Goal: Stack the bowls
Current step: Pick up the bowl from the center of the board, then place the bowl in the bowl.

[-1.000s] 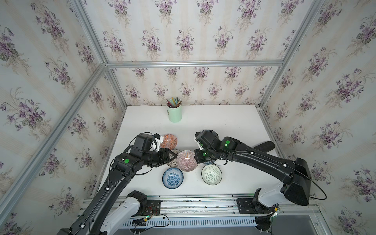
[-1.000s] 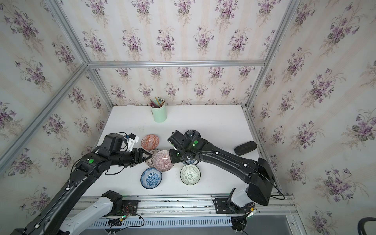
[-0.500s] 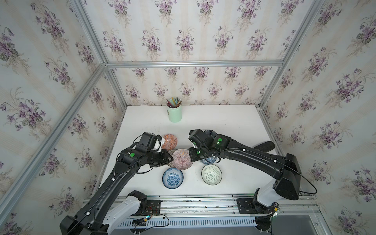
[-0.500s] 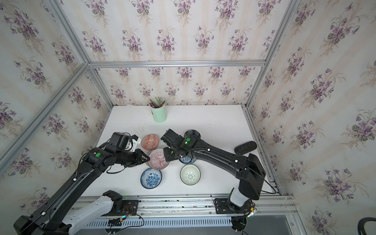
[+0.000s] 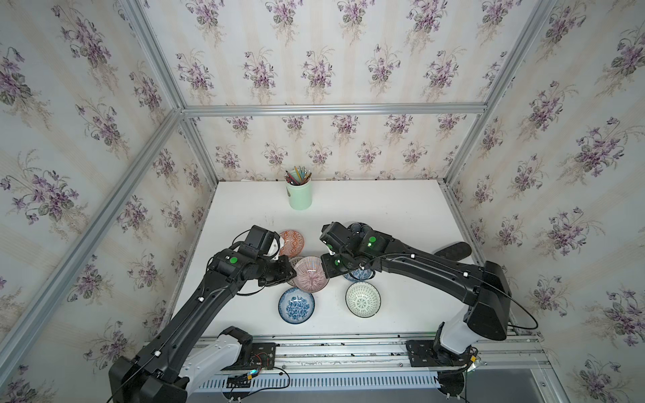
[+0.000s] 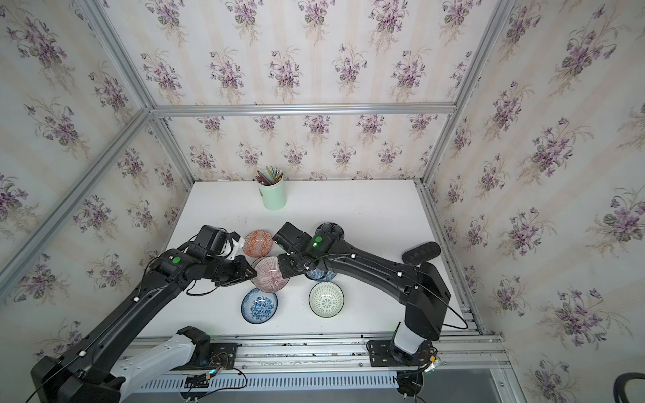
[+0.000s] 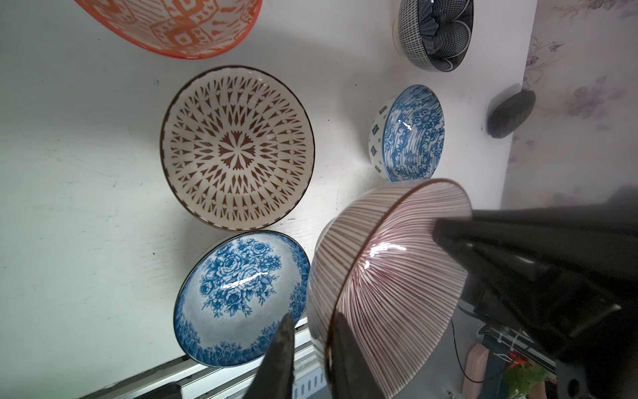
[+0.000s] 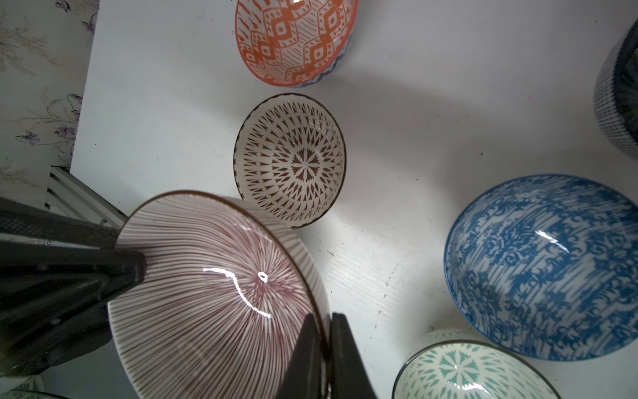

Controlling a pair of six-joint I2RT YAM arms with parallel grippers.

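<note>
Both top views: pink-mauve striped round ceramic bowl [image 5: 310, 276] centre-front of white table [image 5: 384, 216], left gripper [image 5: 292, 273] at its 9 o'clock, right gripper [image 5: 327, 270] at 3; jaw gaps unreadable. Left wrist: left fingers [image 7: 281, 345] straddle the rim, sliver of gap outside, firm hold unclear; brown-patterned white lattice bowl [image 7: 237, 148] fully exposed here. Right wrist: right gripper [image 8: 326, 331] pinched tight on the opposite rim, bowl tilted.

White table [image 5: 384, 209] with patterned bowls [image 5: 296, 306], a mint-green pencil cup [image 5: 299, 195], a black oval object [image 5: 452, 250].
</note>
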